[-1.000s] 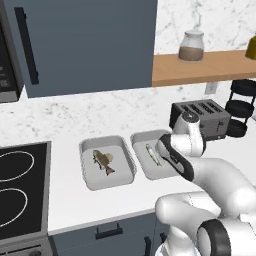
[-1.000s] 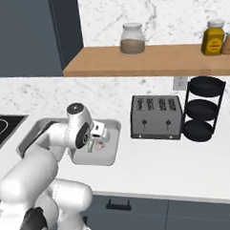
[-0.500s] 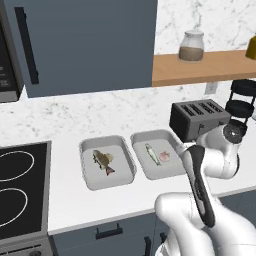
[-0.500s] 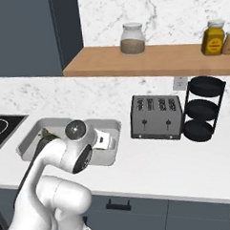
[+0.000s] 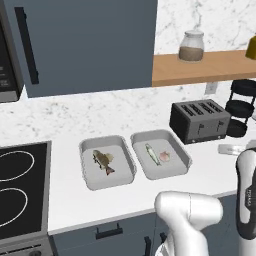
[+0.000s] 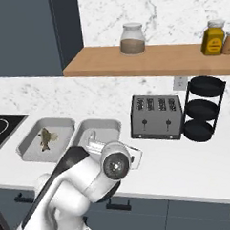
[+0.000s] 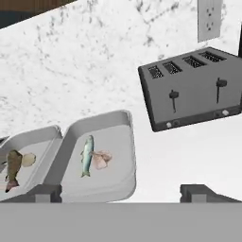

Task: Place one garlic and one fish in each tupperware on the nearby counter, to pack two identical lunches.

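Observation:
Two pale grey tupperware trays sit side by side on the white counter (image 5: pixel 67 192). In the left tupperware (image 5: pixel 89 181) lie the brown fish (image 5: pixel 102 161) and a cream garlic (image 7: pixel 29 159). The right tupperware (image 5: pixel 176 166) holds the slim silvery fish (image 5: pixel 152 154) and a pinkish garlic (image 5: pixel 165 156). My gripper (image 7: pixel 124 193) is open and holds nothing. It hangs low over the counter to the right of the trays and looks back at them. In the hand view the slim fish (image 7: pixel 86 155) and pink garlic (image 7: pixel 101 159) touch each other.
A dark toaster (image 5: pixel 200 120) stands right of the trays against the wall, with a black tiered rack (image 6: pixel 202 107) beyond it. A hob (image 5: pixel 17 187) lies at the left. Jars (image 6: pixel 132 38) stand on the wooden shelf above. My white arm (image 6: pixel 87 178) hides part of the right tray in the right base view.
The arm has swung away from above the right tray, to the right and back toward the counter's front. The pink garlic now lies uncovered in that tray. The gripper stays open.

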Available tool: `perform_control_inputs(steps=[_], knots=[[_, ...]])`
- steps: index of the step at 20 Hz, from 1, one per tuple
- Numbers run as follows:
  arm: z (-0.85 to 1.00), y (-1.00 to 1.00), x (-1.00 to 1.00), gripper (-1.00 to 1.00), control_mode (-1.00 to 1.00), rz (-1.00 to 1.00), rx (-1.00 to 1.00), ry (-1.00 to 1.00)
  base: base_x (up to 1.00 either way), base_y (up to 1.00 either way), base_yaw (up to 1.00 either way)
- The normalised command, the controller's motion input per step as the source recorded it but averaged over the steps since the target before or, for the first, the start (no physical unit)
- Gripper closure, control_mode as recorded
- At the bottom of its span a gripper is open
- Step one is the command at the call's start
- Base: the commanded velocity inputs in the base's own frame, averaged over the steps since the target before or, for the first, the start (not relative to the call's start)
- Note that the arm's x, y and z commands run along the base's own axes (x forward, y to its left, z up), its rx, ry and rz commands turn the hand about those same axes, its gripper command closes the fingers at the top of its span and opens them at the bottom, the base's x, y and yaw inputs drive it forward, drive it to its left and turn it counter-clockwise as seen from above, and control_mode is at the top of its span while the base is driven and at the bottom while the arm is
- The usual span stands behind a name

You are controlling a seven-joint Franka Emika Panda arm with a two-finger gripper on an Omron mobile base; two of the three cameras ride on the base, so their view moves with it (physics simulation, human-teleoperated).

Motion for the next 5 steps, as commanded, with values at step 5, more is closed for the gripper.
perform_control_inputs(steps=[5], knots=[[0.22,-0.71,-0.61,-1.00,-1.00,0.00,0.25,-0.11,0.00,0.00,0.00]])
